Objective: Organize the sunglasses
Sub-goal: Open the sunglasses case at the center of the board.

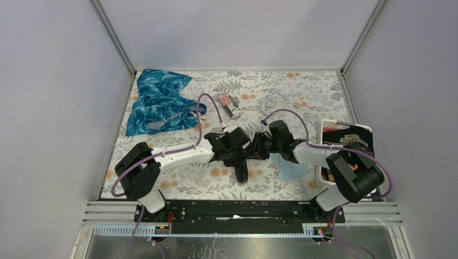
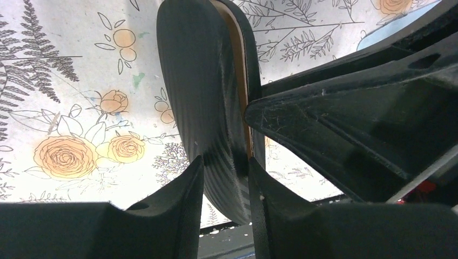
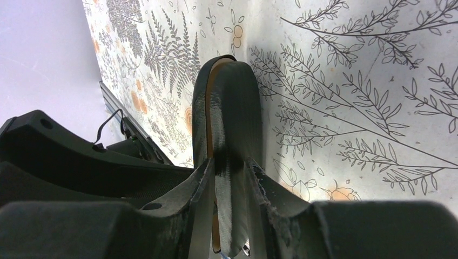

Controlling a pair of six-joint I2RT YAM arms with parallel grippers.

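The black case (image 1: 241, 172) is held over the middle of the flowered worktop (image 1: 302, 86), and both arms meet at it. It is seen edge-on, with one narrow end pointing to the near edge of the worktop.

The left fingers (image 2: 173, 216) are closed on the case. One finger presses on each of its broad faces, close to one end. The right fingers (image 3: 281, 216) are closed on the same case in the same manner, from the opposite side. In the left wrist view the other arm's dark finger housing stands directly at the right of the case, almost touching it.

The case is nearly closed. Only a thin tan strip shows along its seam, in both wrist views.

I cannot find the sunglasses in any view. Whether they are inside the case, I cannot tell.

The other things, all placed from the case:
- A light blue cloth (image 1: 289, 167) lies flat just to the right of it, partly under the right arm.
- A white tray (image 1: 345, 123) with dark contents stands further to the right, well apart.
- A pair of clear-framed glasses (image 1: 275, 100) lies behind the case and a little to the right.
- A small striped object (image 1: 226, 100) lies behind the case, slightly to the left.
- A crumpled blue patterned cloth (image 1: 159, 102) lies far behind it and to the left, near the corner.
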